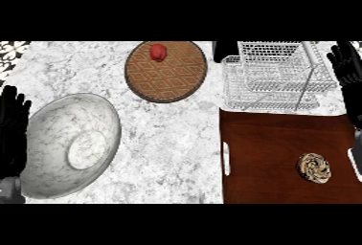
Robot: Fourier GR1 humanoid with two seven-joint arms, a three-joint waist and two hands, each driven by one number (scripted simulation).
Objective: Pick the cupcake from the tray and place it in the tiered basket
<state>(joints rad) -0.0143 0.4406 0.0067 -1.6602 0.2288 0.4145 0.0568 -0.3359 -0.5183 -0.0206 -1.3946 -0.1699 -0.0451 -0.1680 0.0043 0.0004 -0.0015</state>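
the cupcake [314, 168], a round brown-and-cream swirl with no long axis, sits near and right on the dark tray [268, 158], nearward and slightly left of the right hand [346, 64], whose fingers are straight beside the tiered basket [272, 79], while the left hand [13, 124], fingers likewise straight, rests well apart at the left edge.

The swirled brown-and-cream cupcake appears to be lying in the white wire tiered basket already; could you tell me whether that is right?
Not quite: the head view shows the swirled brown-and-cream cupcake lying on the dark brown wooden tray, not in the white wire tiered basket, which stands just beyond the tray.
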